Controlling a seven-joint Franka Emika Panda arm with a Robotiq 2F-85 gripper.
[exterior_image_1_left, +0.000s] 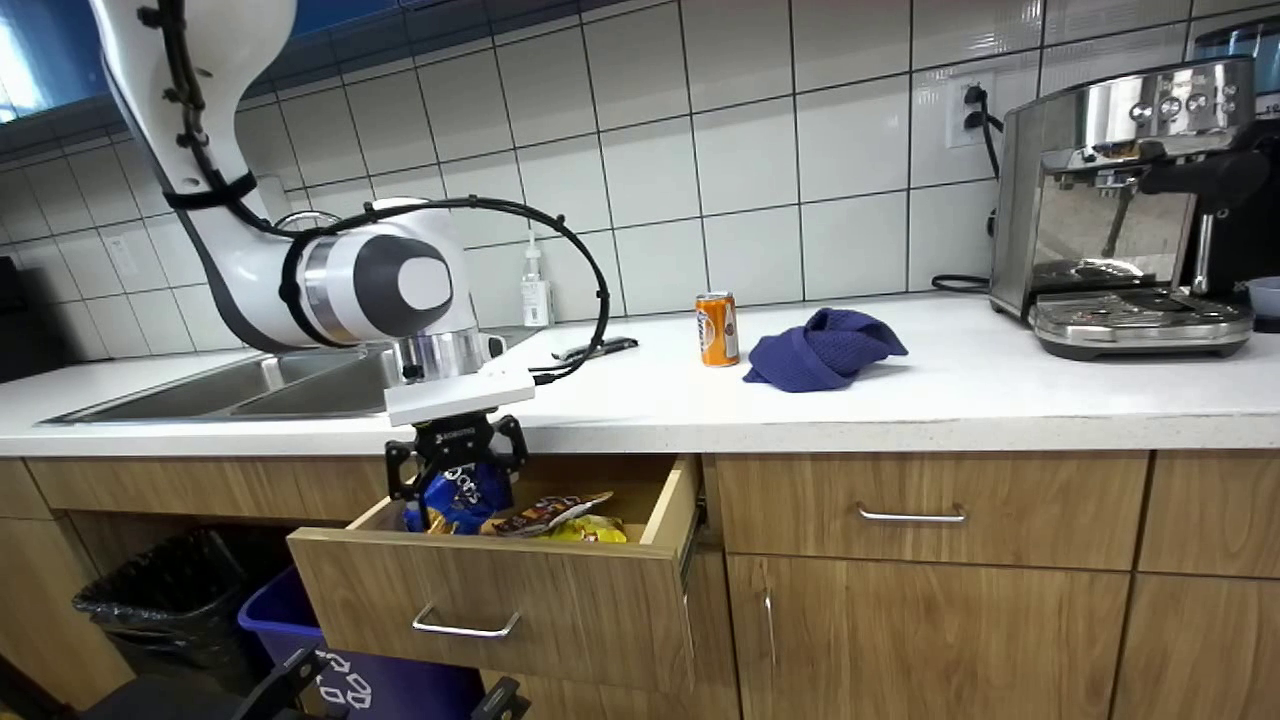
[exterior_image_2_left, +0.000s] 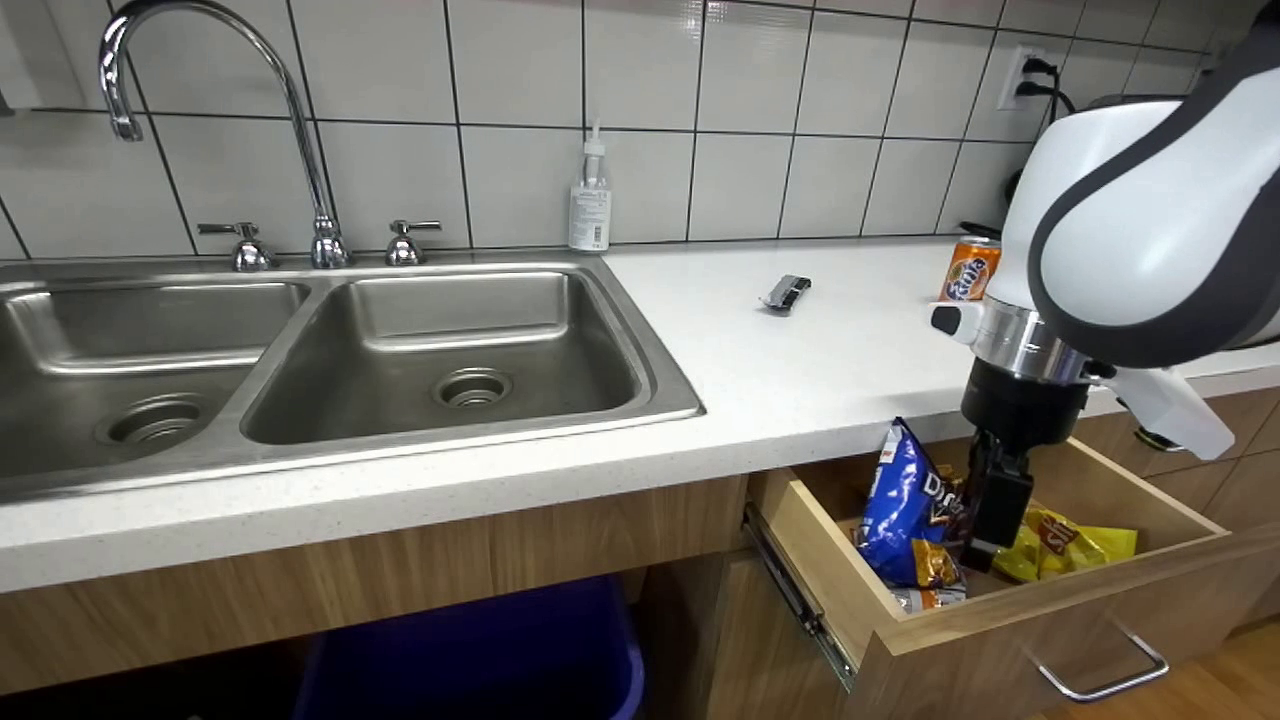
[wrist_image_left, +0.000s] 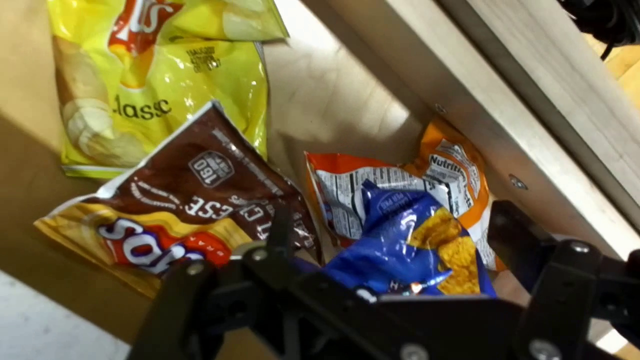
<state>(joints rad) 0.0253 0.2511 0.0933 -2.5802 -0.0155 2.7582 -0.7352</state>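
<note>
My gripper (wrist_image_left: 392, 222) points down into an open wooden drawer (exterior_image_1_left: 500, 600), its fingers spread wide. A blue chip bag (wrist_image_left: 370, 240) stands between the fingers; whether they touch it I cannot tell. In an exterior view the same blue bag (exterior_image_2_left: 890, 510) leans upright beside the black fingers. Beneath it lies an orange and white bag (wrist_image_left: 345, 195) with its printed back up. A brown and yellow bag (wrist_image_left: 200, 200) lies by the left finger, partly over a yellow chip bag (wrist_image_left: 200, 90). The gripper body hides the blue bag's lower part in the wrist view.
The white counter edge (exterior_image_1_left: 900, 432) overhangs the drawer's back. On the counter are an orange can (exterior_image_1_left: 717, 330), a blue cloth (exterior_image_1_left: 820, 350), a coffee machine (exterior_image_1_left: 1130, 220) and a small black object (exterior_image_2_left: 787, 293). A sink (exterior_image_2_left: 670, 390) and bins, one blue bin (exterior_image_1_left: 400, 685), stand nearby.
</note>
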